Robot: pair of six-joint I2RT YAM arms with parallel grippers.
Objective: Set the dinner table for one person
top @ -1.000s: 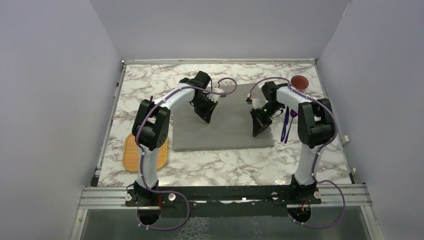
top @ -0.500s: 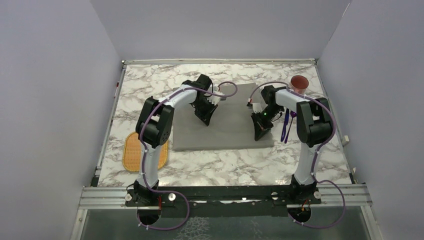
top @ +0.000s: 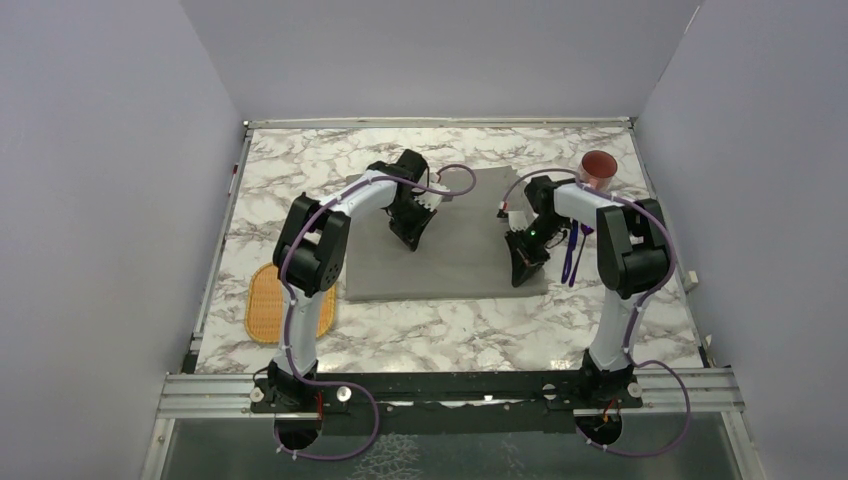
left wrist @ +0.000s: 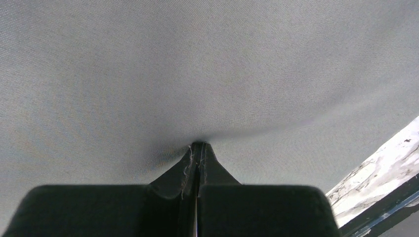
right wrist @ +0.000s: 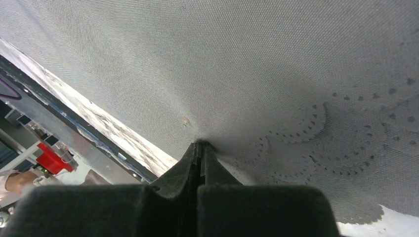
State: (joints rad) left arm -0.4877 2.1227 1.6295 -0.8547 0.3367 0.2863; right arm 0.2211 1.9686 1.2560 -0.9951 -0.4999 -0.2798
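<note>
Cloth filled both wrist views. My left pincer point(left wrist: 198, 145) and right pincer point(right wrist: 199, 144) were each squeezed fully together, tips pressed into the grey placemat point(top: 455, 255), which puckered around them. Whether a fold was nipped, I could not tell. Only the right wrist view showed the mat's dotted scalloped border point(right wrist: 316, 133). Both caught mere slivers of marble. The overhead view alone showed the whole dinner table point(top: 450, 325) under the mat, a red cup point(top: 599, 166) far right, purple utensils point(top: 570, 255) just beside the mat, and an orange woven oval point(top: 268, 305) near left.
</note>
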